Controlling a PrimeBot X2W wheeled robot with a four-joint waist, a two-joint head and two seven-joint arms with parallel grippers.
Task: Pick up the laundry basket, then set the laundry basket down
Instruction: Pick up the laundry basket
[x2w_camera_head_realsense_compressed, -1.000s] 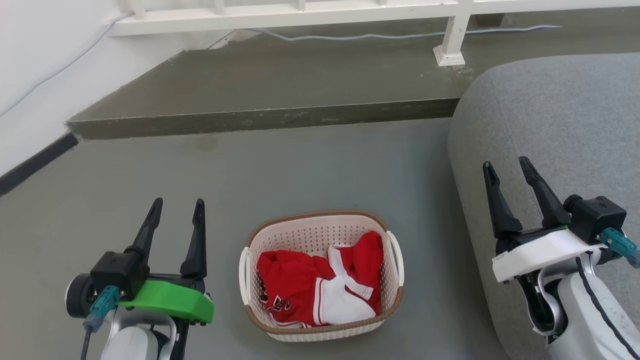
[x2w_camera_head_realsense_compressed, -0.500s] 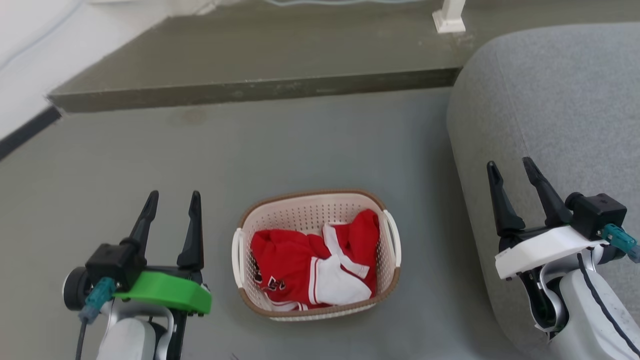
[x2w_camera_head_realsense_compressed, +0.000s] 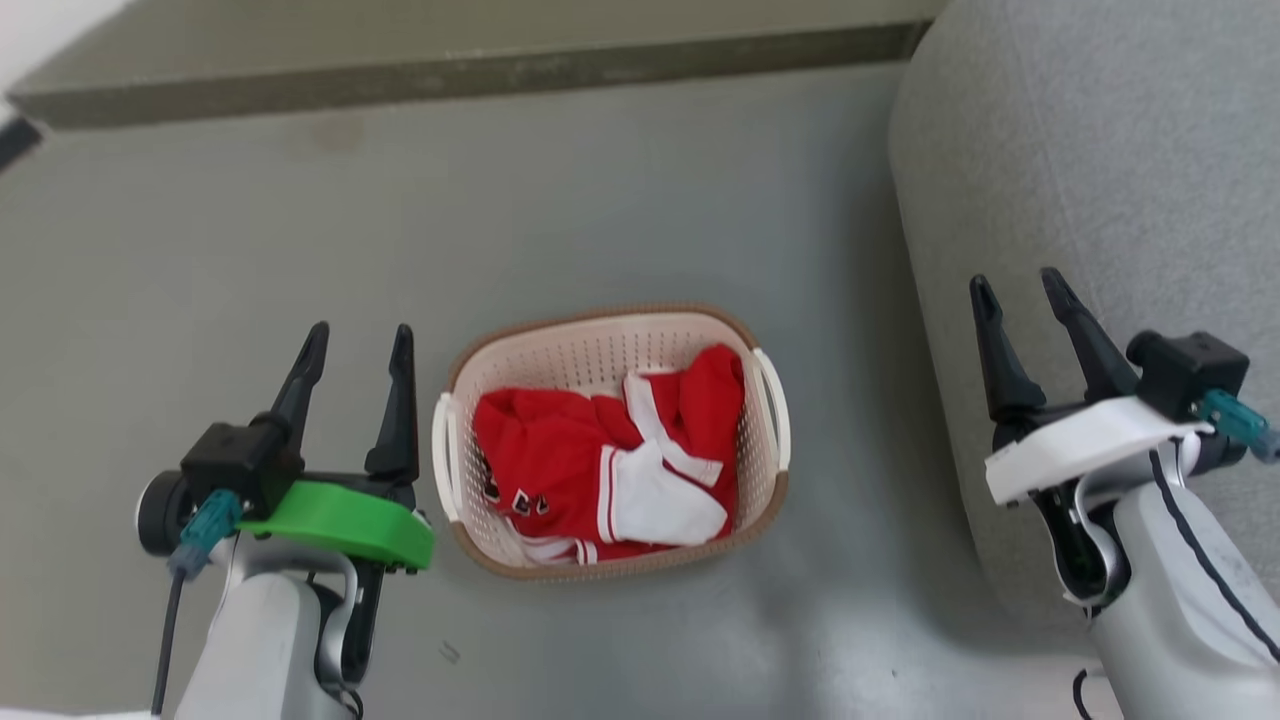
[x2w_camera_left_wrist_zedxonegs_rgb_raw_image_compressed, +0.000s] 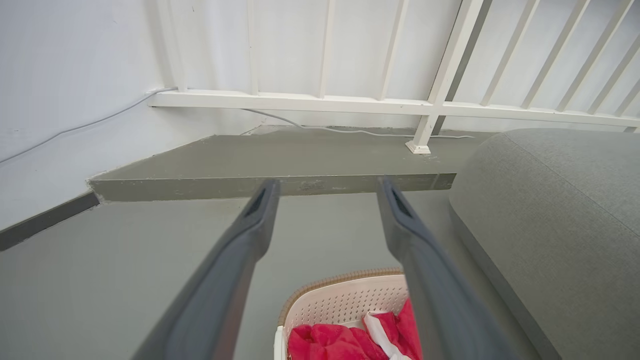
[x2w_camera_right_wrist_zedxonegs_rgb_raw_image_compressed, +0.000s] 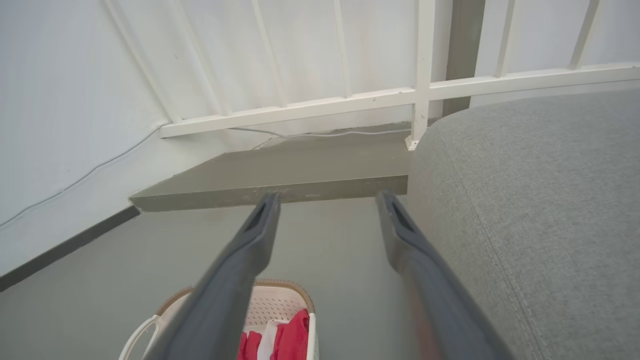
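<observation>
The laundry basket (x2w_camera_head_realsense_compressed: 590, 355) sits on the grey floor (x2w_camera_head_realsense_compressed: 600, 180) with red and white clothes (x2w_camera_head_realsense_compressed: 590, 470) inside. The left gripper (x2w_camera_head_realsense_compressed: 360, 330) and right gripper (x2w_camera_head_realsense_compressed: 1014, 280) are on each side of it, fingers apart.

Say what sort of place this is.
Likely a home living area, or a mock-up of one: a grey sofa, a basket of red and white clothes on the floor, and a white railing above a raised step.

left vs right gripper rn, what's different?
Mount: the left gripper sits on a green plate, the right gripper on a white plate.
Position: in the head view the left gripper is close beside the laundry basket, over the floor. The right gripper stands farther from the basket, in front of the grey sofa.
Shared: both open, empty, fingers pointing up that view.
</observation>
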